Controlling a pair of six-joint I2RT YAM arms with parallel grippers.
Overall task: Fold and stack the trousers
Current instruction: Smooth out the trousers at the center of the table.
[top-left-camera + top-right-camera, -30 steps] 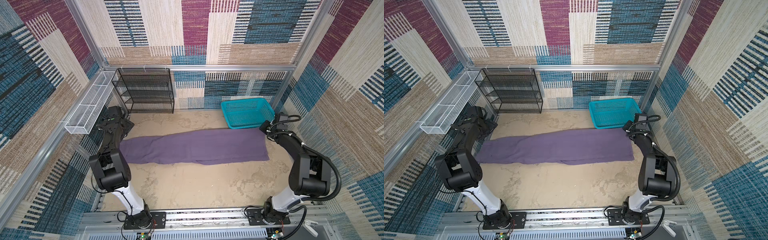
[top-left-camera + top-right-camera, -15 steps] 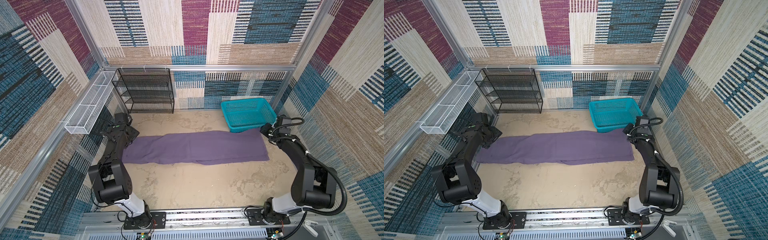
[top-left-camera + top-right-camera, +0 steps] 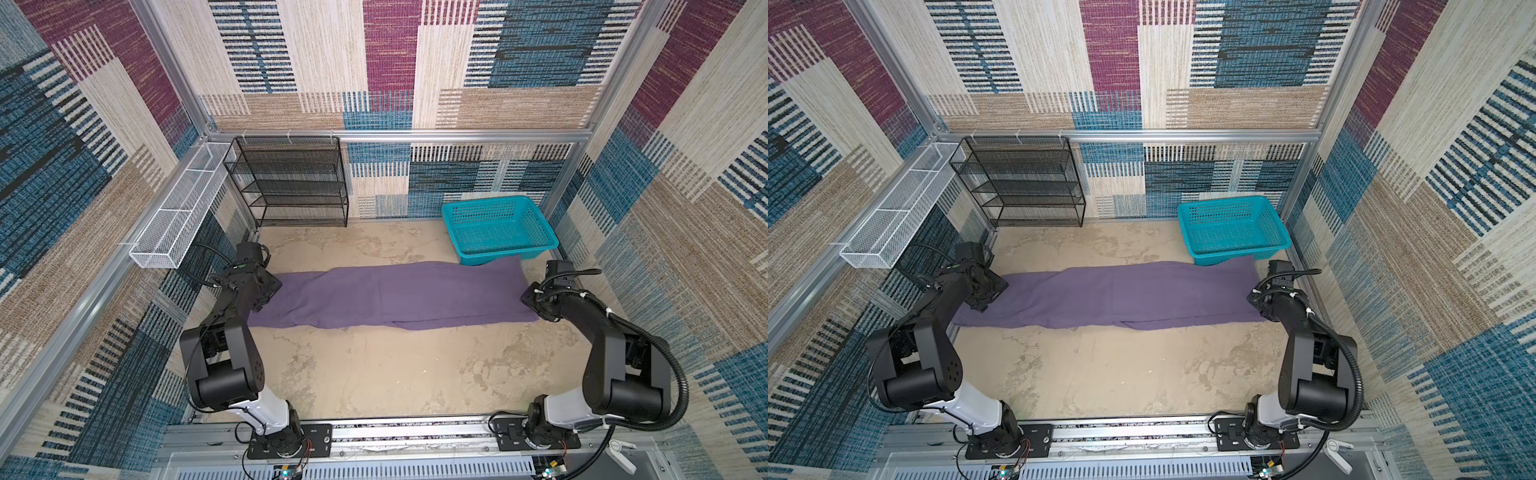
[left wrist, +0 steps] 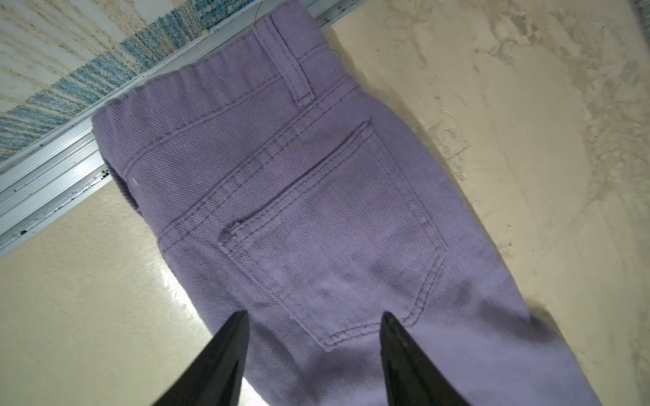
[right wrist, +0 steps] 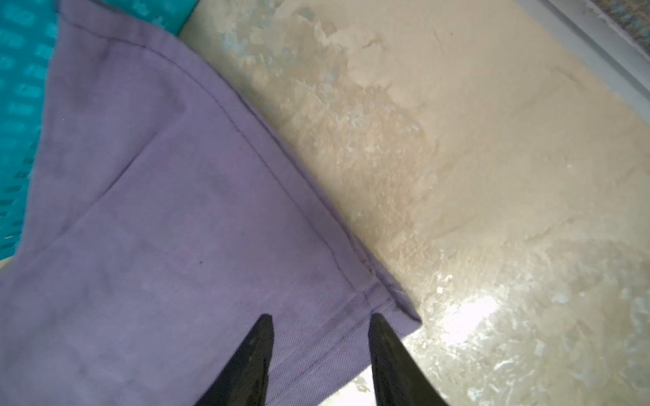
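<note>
Mottled beige tabletop (image 3: pixel 374 374): long lavender-grey cloth trousers (image 3: pixel 395 295) lie flat across mid-frame in both top views; left gripper (image 4: pixel 313 320) at the waist pocket and right gripper (image 5: pixel 320 321) at the hem corner both gape, holding nothing, so I'd pinch both layers squarely before lifting.

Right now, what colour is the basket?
Teal; the basket shows best in a top view.

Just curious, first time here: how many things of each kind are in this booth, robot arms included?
Trousers: 1
Teal basket: 1
Black shelf rack: 1
White wire tray: 1
Robot arms: 2
Total: 6
</note>
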